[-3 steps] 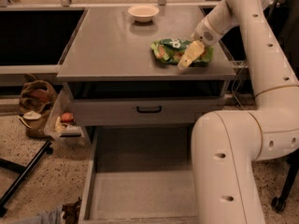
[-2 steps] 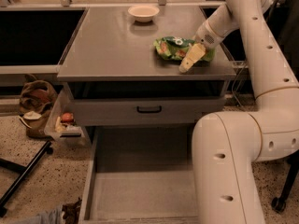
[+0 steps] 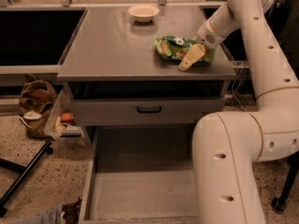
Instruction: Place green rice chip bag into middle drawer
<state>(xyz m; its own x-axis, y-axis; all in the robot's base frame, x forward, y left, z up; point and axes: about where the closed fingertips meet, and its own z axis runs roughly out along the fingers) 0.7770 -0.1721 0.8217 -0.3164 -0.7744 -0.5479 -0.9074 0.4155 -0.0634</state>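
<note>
Crumpled green rice chip bag lies on the cabinet top at the gripper; middle drawer open below.

Cream hand on bright-green bag

It looks like a work kitchen: a grey counter with an open drawer, a bowl on top and a speckled floor (a bin of scraps hangs beside). The gripper sits at the bag on the counter's right side.
</note>
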